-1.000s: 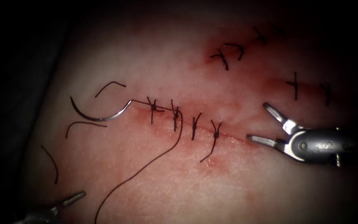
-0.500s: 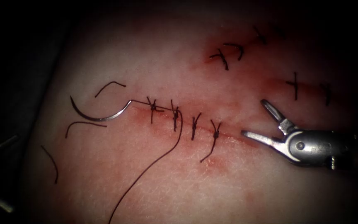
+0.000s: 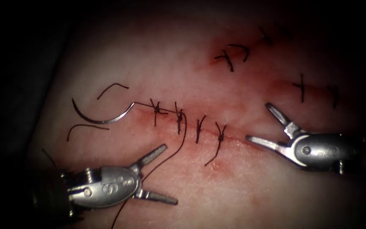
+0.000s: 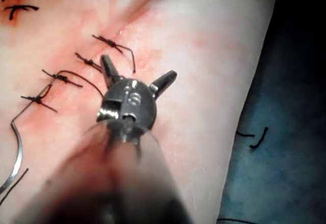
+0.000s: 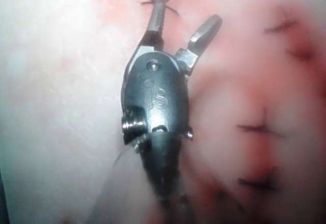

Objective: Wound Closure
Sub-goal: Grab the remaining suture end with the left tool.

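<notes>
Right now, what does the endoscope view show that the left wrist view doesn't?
The endoscope view gives the whole needle, lying loose on the tissue at the cut's left end, and the whole right pincer, open and empty. The left wrist view adds a cloth with a thread scrap. Both show the open, empty left pincer and the stitches.

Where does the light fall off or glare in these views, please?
Endoscope view: light pools on the tissue and fades to dark at the edges; glare marks the needle, lying free on the tissue at the left end of the cut, and the left tool and right tool, both open, holding nothing. Right wrist view: tissue strongly lit.
</notes>
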`<state>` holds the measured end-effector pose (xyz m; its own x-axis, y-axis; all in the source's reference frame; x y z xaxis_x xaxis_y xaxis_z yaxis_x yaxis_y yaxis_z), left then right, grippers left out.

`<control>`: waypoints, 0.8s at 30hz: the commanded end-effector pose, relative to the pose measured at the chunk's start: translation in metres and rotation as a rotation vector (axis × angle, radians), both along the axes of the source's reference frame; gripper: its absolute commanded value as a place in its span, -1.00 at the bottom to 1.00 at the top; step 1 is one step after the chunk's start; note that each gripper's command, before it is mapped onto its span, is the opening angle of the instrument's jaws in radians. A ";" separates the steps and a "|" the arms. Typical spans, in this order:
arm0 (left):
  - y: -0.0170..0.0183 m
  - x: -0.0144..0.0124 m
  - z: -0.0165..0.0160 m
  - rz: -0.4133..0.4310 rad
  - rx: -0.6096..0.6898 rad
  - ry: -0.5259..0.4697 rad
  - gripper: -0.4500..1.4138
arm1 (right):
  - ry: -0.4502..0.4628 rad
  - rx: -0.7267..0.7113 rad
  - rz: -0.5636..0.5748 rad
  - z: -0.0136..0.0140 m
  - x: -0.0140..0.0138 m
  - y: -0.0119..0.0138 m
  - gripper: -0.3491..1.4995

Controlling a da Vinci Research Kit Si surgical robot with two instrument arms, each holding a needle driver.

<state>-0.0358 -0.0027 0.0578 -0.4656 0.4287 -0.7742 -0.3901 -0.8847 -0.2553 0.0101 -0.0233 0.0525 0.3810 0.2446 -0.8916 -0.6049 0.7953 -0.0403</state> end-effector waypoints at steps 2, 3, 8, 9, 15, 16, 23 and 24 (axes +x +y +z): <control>0.0000 -0.0018 0.0016 -0.011 -0.002 0.007 -0.01 | -0.005 -0.007 -0.006 0.0008 0.0007 -0.0003 0.89; 0.0001 -0.0021 0.0020 -0.014 -0.002 0.009 -0.03 | -0.009 -0.012 -0.008 0.0007 0.0008 -0.0003 0.89; 0.0004 -0.0029 0.0041 -0.045 0.017 0.007 -0.08 | -0.019 -0.016 -0.016 0.0005 0.0012 -0.0007 0.85; 0.0004 -0.0030 0.0047 -0.053 0.024 0.005 -0.10 | -0.019 -0.018 -0.015 0.0005 0.0014 -0.0008 0.85; 0.0003 -0.0032 0.0068 -0.072 0.033 0.011 -0.12 | -0.030 -0.025 -0.022 0.0006 0.0020 -0.0011 0.85; 0.0002 -0.0032 0.0071 -0.070 0.039 0.015 -0.12 | -0.031 -0.025 -0.022 0.0006 0.0021 -0.0012 0.85; -0.0004 -0.0038 0.0103 -0.046 0.077 0.031 -0.21 | -0.037 -0.030 -0.026 0.0008 0.0025 -0.0015 0.84; -0.0005 -0.0039 0.0106 -0.036 0.080 0.029 -0.24 | -0.037 -0.030 -0.025 0.0008 0.0026 -0.0015 0.84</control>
<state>-0.0393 -0.0030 0.0679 -0.4715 0.5057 -0.7225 -0.4277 -0.8476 -0.3141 0.0120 -0.0244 0.0525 0.4218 0.2075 -0.8826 -0.5823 0.8082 -0.0883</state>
